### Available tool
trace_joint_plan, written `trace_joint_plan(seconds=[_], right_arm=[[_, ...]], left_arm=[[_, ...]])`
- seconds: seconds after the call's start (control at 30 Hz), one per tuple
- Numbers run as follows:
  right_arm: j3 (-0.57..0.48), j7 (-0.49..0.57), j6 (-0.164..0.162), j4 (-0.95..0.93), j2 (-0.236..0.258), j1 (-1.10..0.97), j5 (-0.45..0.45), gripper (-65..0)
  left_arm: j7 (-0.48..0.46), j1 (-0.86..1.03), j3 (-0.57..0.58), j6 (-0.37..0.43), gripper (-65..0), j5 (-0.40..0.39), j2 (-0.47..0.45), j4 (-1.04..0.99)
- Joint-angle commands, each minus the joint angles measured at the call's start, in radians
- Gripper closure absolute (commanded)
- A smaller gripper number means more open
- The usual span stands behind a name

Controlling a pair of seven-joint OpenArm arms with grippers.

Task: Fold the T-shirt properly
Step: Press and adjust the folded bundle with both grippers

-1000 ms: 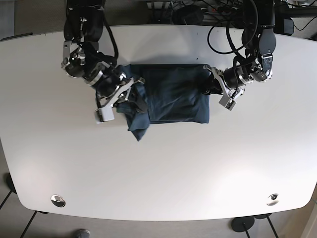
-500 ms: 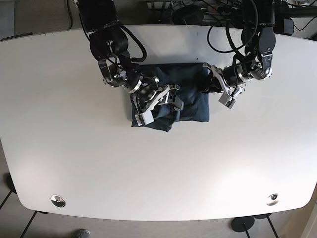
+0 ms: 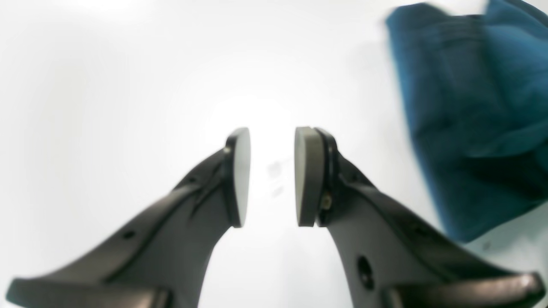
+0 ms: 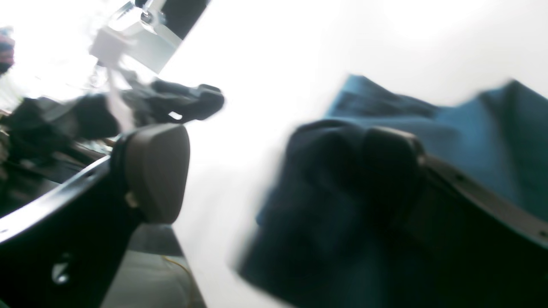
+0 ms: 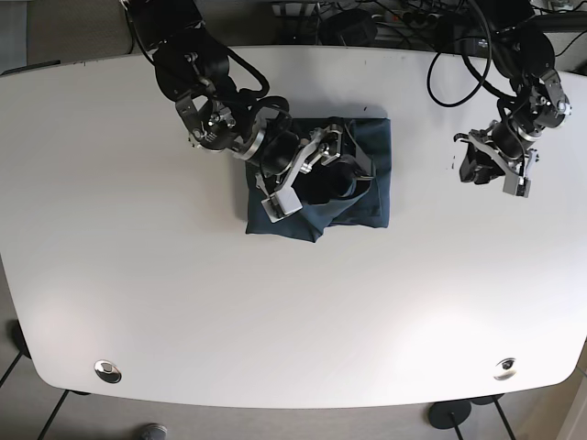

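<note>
Two arms work over a white surface (image 5: 138,302), with the dark blue T-shirt (image 5: 371,197) lying as a folded bundle near the middle of the far half, closer to the far edge than the near one. The right end effector (image 5: 316,174) sits on top of the bundle, its pads spread; in the right wrist view one pad (image 4: 156,171) stands free while the other finger (image 4: 389,171) is pressed into or partly wrapped by cloth, though motion blur leaves it unclear whether any fabric is truly caught. The left end effector (image 3: 267,175) hovers over bare surface toward the right edge, well apart from the shirt, its two pads slightly parted with nothing between them. Risk, as a judgement: if the right end effector lifts away with a layer snagged on that finger, the fold would drag open or skew, and the loose corner at the bundle's near edge (image 5: 312,234) already sits uneven. Nothing else lies on the surface near the shirt; cables (image 5: 394,18) hang beyond the far edge, and two round fittings (image 5: 107,370) sit near the near corners, clear of the work.
</note>
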Motion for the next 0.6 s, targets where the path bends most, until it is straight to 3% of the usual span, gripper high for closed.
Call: trace_joint_plan(seconds=[0.03, 0.17, 0.3, 0.47, 0.6], right_arm=[[0.002, 0.025, 0.011, 0.023, -0.004, 0.010, 0.015, -58.2], [0.002, 0.022, 0.011, 0.021, -0.004, -0.004, 0.013, -52.3], [0.002, 0.020, 0.011, 0.070, 0.028, -0.052, 0.018, -46.6], [0.147, 0.020, 0.009, 0.110, 0.050, -0.148, 0.016, -44.5], [0.187, 0.020, 0.009, 0.049, 0.050, -0.151, 0.016, -44.5]], left_arm=[[-0.025, -0.007, -0.008, -0.005, -16.4, -0.028, -0.050, 0.014], [-0.025, 0.024, -0.009, -0.005, -16.4, -0.029, -0.079, 0.022], [-0.025, 0.045, -0.009, -0.005, -16.4, -0.028, -0.087, 0.019], [-0.025, 0.064, -0.009, -0.005, -16.4, -0.029, -0.084, 0.023], [-0.025, 0.064, -0.006, -0.005, -16.4, -0.029, -0.081, 0.023]])
